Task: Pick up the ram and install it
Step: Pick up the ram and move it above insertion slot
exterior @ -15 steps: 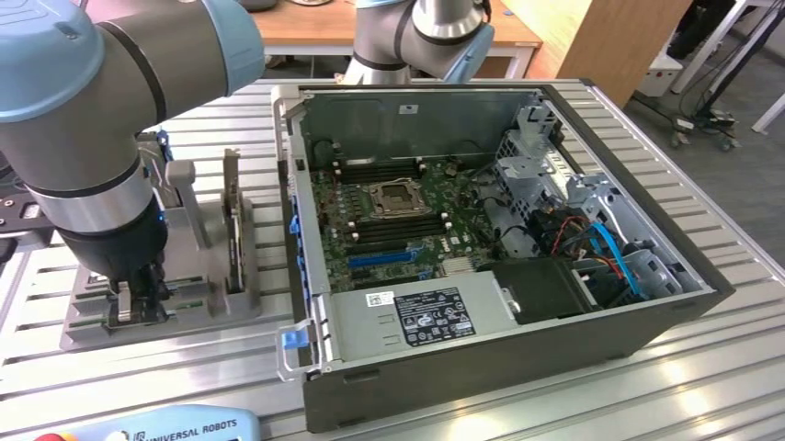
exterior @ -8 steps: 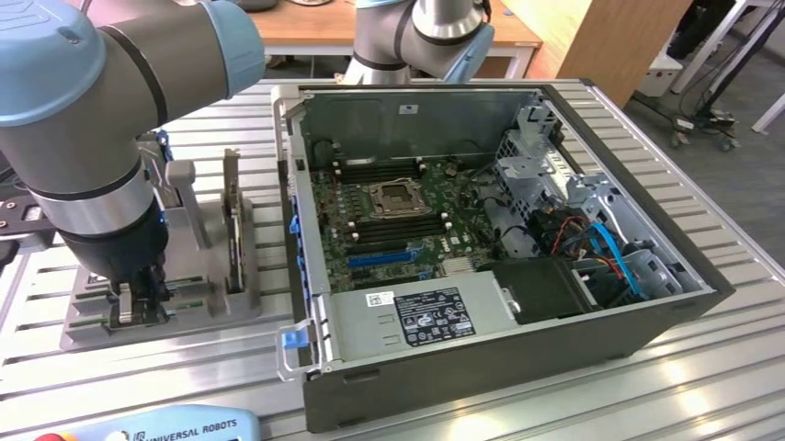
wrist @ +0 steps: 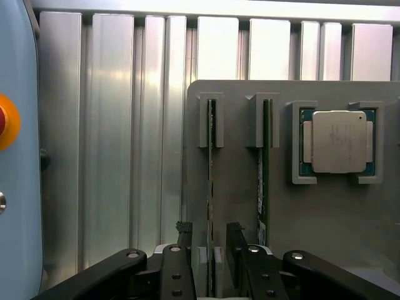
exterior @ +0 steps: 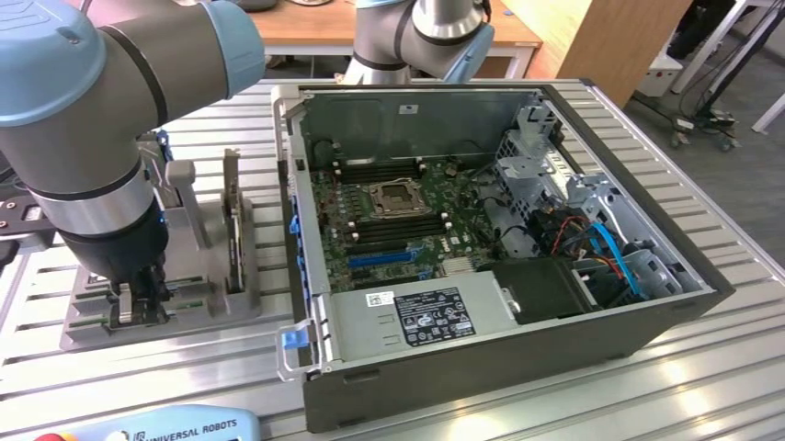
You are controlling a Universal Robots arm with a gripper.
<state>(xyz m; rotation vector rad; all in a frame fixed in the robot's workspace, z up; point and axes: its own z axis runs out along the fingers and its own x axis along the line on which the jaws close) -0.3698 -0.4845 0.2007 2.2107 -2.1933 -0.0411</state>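
I'm at the pick-up step. My gripper [wrist: 211, 265] stands wide, jaws straddling the ram [wrist: 211, 181], which sits on edge in its grey holder [wrist: 237, 206], not yet clamped. I judge a grip calls for squeezing squarely on its flat faces.

Holder [exterior: 197, 276], exterior view's left: two memory sticks stand on edge, close together. Gripper [wrist: 211, 269] is spread, one finger [wrist: 237, 256] on either side of the first memory stick [wrist: 210, 181]. The second memory stick [wrist: 265, 162] stands just beside that finger, with little room there. Computer case [exterior: 491, 367] is open on top. Its walls, drive cage [exterior: 534, 161] and blue cables [exterior: 609, 248] crowd the exterior view's right side.
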